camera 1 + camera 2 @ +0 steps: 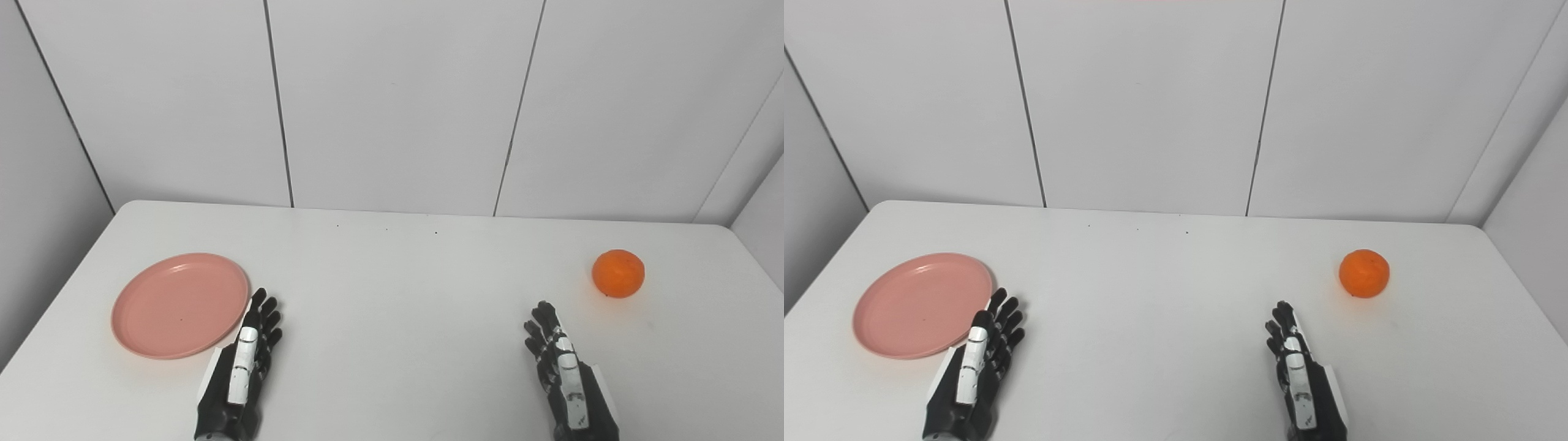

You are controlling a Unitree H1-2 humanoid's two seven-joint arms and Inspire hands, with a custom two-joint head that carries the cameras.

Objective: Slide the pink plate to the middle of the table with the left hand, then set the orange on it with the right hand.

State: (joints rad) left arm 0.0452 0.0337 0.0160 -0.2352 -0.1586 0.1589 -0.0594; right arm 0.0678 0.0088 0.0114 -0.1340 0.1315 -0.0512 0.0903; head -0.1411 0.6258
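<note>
Both robot hands, left [242,361] and right [563,367], seemingly open beside pink plate [177,304], orange [618,273].

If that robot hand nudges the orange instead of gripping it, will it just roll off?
Probably it would roll: the orange is nearly round and sits free on a smooth white table with nothing beside it to stop it. It looks firm, so a gentle grip should hold. The right robot hand rests apart from it.
</note>
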